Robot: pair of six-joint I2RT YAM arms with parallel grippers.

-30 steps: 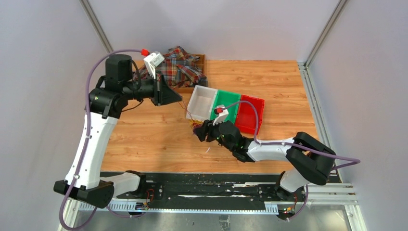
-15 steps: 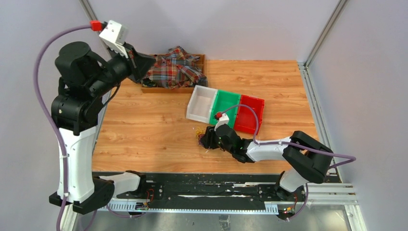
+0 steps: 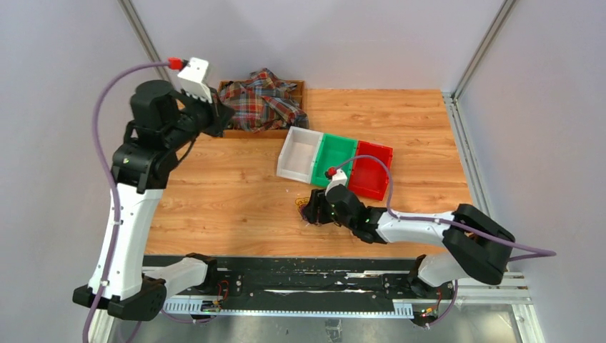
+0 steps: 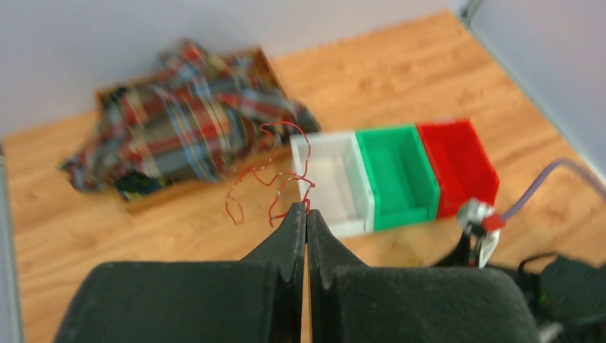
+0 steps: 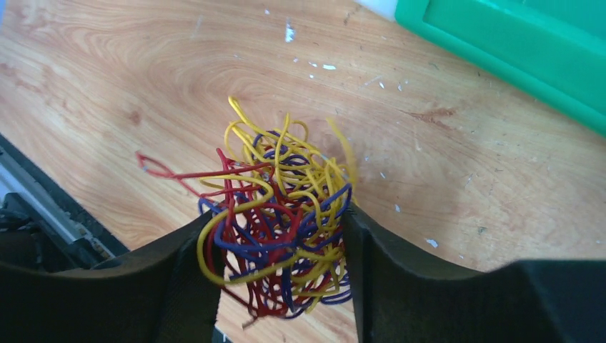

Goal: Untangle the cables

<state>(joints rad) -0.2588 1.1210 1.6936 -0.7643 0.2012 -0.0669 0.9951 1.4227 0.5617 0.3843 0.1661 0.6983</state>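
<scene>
Two grippers work above a light wooden table [image 3: 236,193]. Near a white plastic bin [image 3: 299,151], the right gripper [image 5: 279,214] clasps the fist-like tangle of yellow, red and blue wire cables [image 5: 275,229]. Raised high, the left gripper [image 4: 306,214] is clenched on one thin red wire [image 4: 286,177].

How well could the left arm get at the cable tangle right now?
Probably not yet: the left gripper is shut on a red wire, well away from the cable tangle, which the right gripper clasps on the table.

Pale grey walls [image 3: 321,36] around wooden tabletop [image 3: 236,193]
</scene>
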